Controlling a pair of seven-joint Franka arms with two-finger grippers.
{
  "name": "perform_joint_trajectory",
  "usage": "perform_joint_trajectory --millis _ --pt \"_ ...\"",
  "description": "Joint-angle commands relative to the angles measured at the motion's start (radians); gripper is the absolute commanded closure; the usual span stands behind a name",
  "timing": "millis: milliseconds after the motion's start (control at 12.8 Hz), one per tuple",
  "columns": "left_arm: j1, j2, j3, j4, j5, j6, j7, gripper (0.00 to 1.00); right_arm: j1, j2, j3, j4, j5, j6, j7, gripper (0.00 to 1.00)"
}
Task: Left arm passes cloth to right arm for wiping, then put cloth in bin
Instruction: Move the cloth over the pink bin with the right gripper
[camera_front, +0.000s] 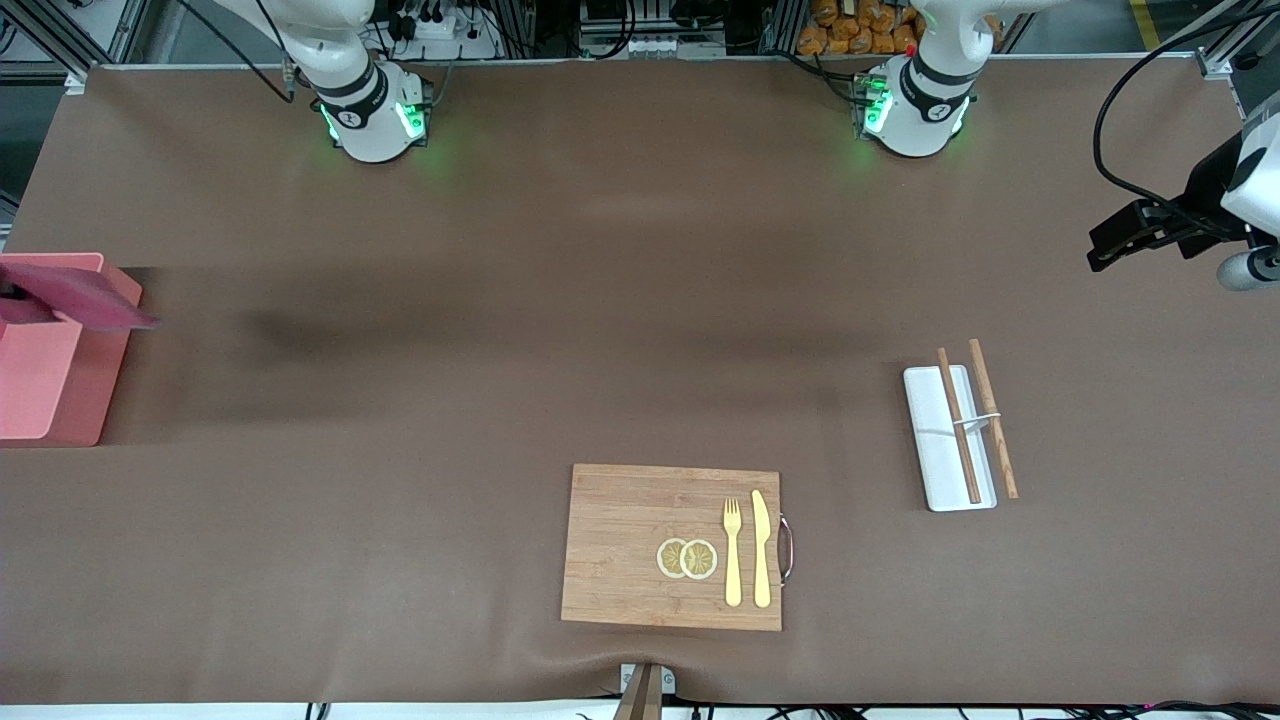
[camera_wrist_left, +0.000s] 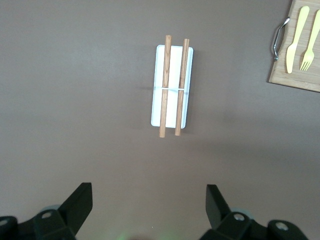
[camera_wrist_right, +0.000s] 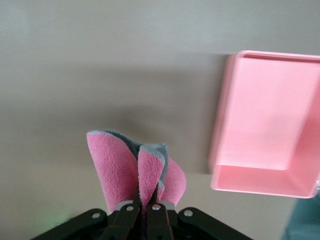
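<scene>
Cloth (camera_wrist_right: 131, 167) hangs folded between the 2 closed fingers of the right gripper (camera_wrist_right: 146, 206), which you have over the table just beside the bin (camera_wrist_right: 260, 125), ready to drop it in. The left gripper (camera_wrist_left: 147, 200), spread wide and empty, waits over bare table near the white tray (camera_wrist_left: 172, 55).

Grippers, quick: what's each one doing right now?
Left gripper: open, holding nothing, over bare table near the white tray.
Right gripper: shut on the cloth, at the bin.
</scene>
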Motion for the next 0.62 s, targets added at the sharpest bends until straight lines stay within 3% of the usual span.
perform_joint_trajectory --millis 0,312,391,469,547 --pt "0.010 -0.023 -0.014 -0.011 0.010 -0.005 -0.005 0.00 -0.116 0.087 0.021 0.056 -0.064 0.115 -0.157 1.00" --pt "0.010 -0.026 -0.014 -0.011 0.007 -0.008 -0.003 0.00 -0.220 0.162 0.023 0.056 -0.111 0.272 -0.250 1.00" --pt "0.010 -0.026 -0.015 -0.011 0.007 -0.008 -0.003 0.00 -0.234 0.170 0.023 0.056 -0.111 0.301 -0.288 0.88" --pt "0.010 -0.027 -0.017 -0.013 0.006 -0.011 -0.003 0.00 -0.244 0.174 0.023 0.056 -0.104 0.350 -0.319 0.16" --pt "0.010 -0.027 -0.018 -0.013 0.007 -0.012 -0.003 0.00 -0.244 0.173 0.026 0.056 -0.096 0.361 -0.320 0.00"
